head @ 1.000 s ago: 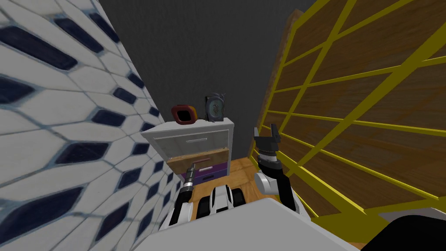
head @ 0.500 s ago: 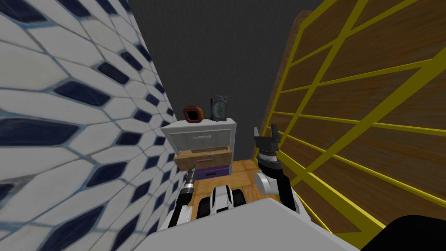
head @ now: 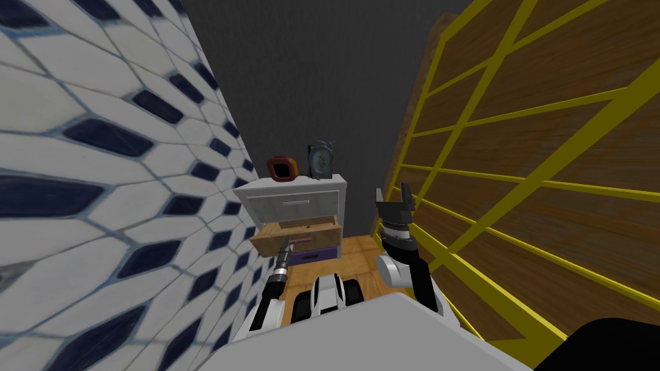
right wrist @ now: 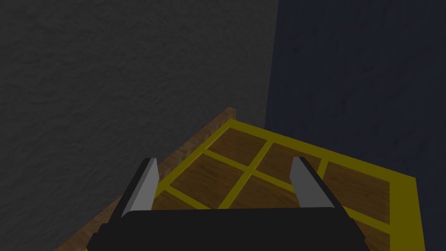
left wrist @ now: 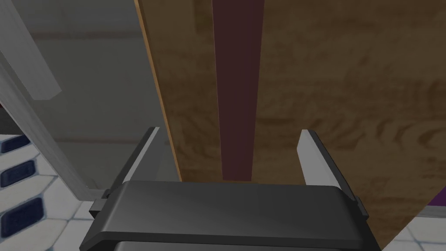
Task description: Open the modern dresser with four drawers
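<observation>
The left gripper [left wrist: 228, 135] is spread wide around the dark red handle [left wrist: 237, 87] of one wooden drawer [head: 293, 237], without pinching it. That drawer juts from the white dresser [head: 293, 190] by the tiled wall [head: 129, 180]. Two ornaments [head: 282, 168] stand on top. The right gripper [head: 394, 191] hangs open, holding nothing.

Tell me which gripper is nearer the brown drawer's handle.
Left. The left gripper is open right at the dark red handle, one finger on each side of it. The right gripper is open too, raised beside the dresser, near the yellow-gridded panel.
</observation>
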